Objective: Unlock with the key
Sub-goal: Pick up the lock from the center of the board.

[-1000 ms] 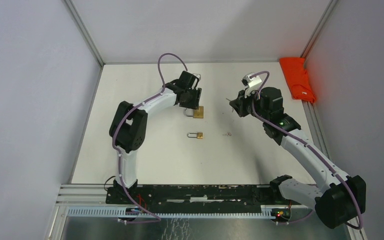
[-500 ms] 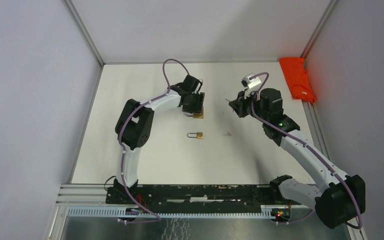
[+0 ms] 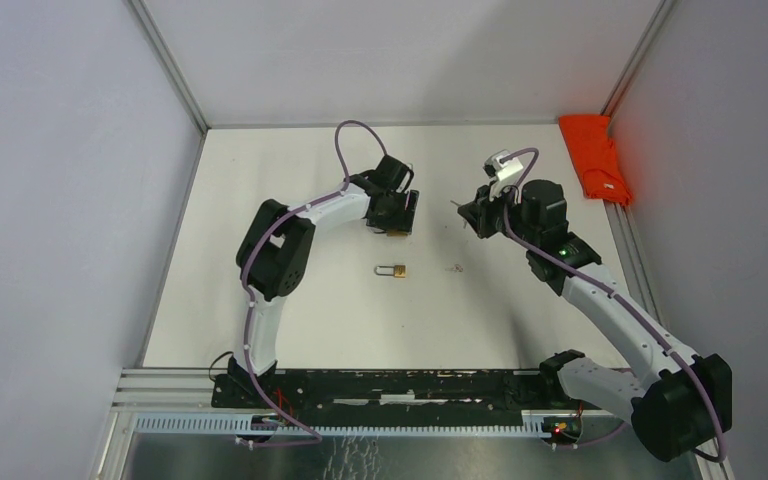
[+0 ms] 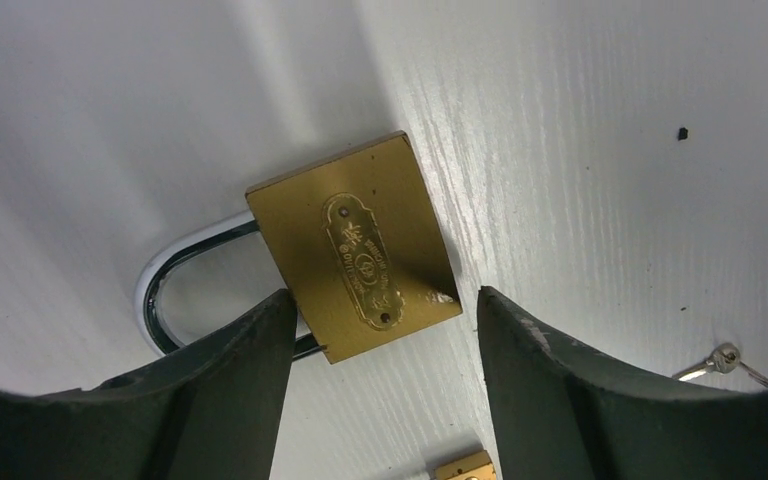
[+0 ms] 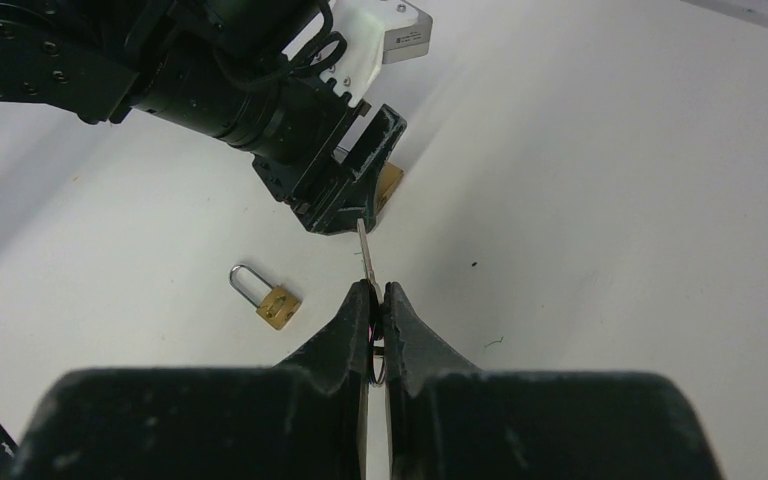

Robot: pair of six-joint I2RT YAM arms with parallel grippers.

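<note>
Between the left gripper (image 4: 382,325) fingers (image 4: 250,350), spread wide and straddling it: big brass padlock (image 4: 365,245), flat on the white table (image 4: 580,150), steel shackle (image 4: 165,285) off to one side. Looks solid, weighty, smooth-faced and probably slippery. Best clamped across the narrow flanks of the body, keyway end left free.

Over to the right gripper (image 5: 375,295): pressed tight on a thin key (image 5: 362,245), blade poking forward. Stiff metal, but likely to swivel in so small a pinch.

Further out, small padlock (image 5: 270,302) and spare key (image 4: 722,358) lying loose, orange cloth (image 3: 595,158) in the far corner.

Can't make out the keyway on the big lock, nor whether that shackle is latched; lower leg tucked behind the left finger.
</note>
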